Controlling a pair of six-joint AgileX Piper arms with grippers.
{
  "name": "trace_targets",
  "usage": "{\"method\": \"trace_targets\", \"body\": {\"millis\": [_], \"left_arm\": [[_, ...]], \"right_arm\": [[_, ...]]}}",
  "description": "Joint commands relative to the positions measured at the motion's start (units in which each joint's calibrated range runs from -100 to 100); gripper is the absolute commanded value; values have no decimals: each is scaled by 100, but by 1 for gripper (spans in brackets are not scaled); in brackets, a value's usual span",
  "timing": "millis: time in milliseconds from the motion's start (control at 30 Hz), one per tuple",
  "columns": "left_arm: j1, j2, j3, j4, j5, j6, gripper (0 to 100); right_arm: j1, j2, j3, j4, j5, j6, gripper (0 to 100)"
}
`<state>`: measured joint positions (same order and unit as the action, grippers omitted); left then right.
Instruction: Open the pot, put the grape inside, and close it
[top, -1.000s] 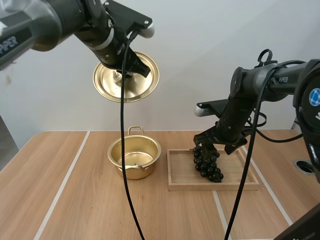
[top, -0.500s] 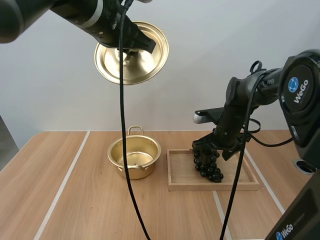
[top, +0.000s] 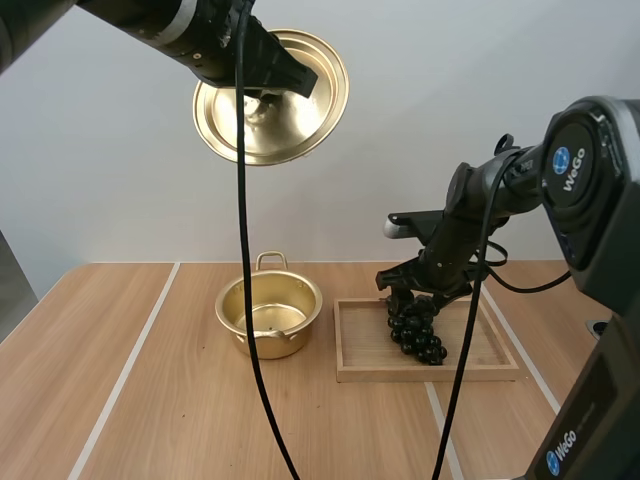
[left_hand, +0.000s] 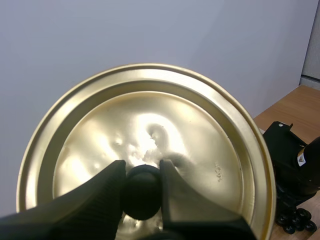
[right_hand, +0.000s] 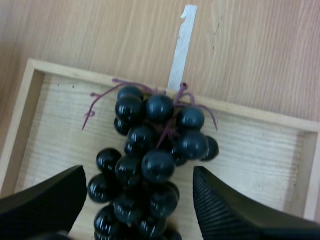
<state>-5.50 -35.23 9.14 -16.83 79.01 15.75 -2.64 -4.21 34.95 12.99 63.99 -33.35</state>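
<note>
- Now the bunch of grapes (right_hand: 150, 165) lies in the wooden tray (top: 360, 372), just beside the open pot (top: 265, 345).
- Its long axis runs from the stem end back between the right jaws, which are released, one finger on each side.
- The right arm is nearer, bent down over the tray.
- The left jaws grasp the lid (top: 300, 120) by its knob (left_hand: 141, 187), high above the pot.

pot (top: 268, 346) left of tray (top: 430, 373) | grapes (top: 418, 331) in tray | lid (top: 292, 126) above pot
</note>
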Motion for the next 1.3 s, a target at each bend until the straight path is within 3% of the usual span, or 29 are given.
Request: {"method": "trace_targets", "body": {"millis": [0,433,767,833,967,1267], "left_arm": [[-5,-58,-57,-131,-28,7,0],[-5,-58,-57,-131,-28,7,0],[-5,-58,-57,-131,-29,40,0],[-5,-58,-57,-131,-29,40,0],[-5,-58,-57,-131,-29,40,0],[-5,-58,-57,-153,-29,41,0]], "right_arm": [[-7,146,-242,102,-64,-20,100],[-7,1296,-547,159,161,-57,100],[-7,1549,-547,169,163,-209,100],[-7,1549,-547,169,149,-209,78],[-7,1549,-547,221,149,-209,0],[-7,1278,-955,286,622,-209,0]]}}
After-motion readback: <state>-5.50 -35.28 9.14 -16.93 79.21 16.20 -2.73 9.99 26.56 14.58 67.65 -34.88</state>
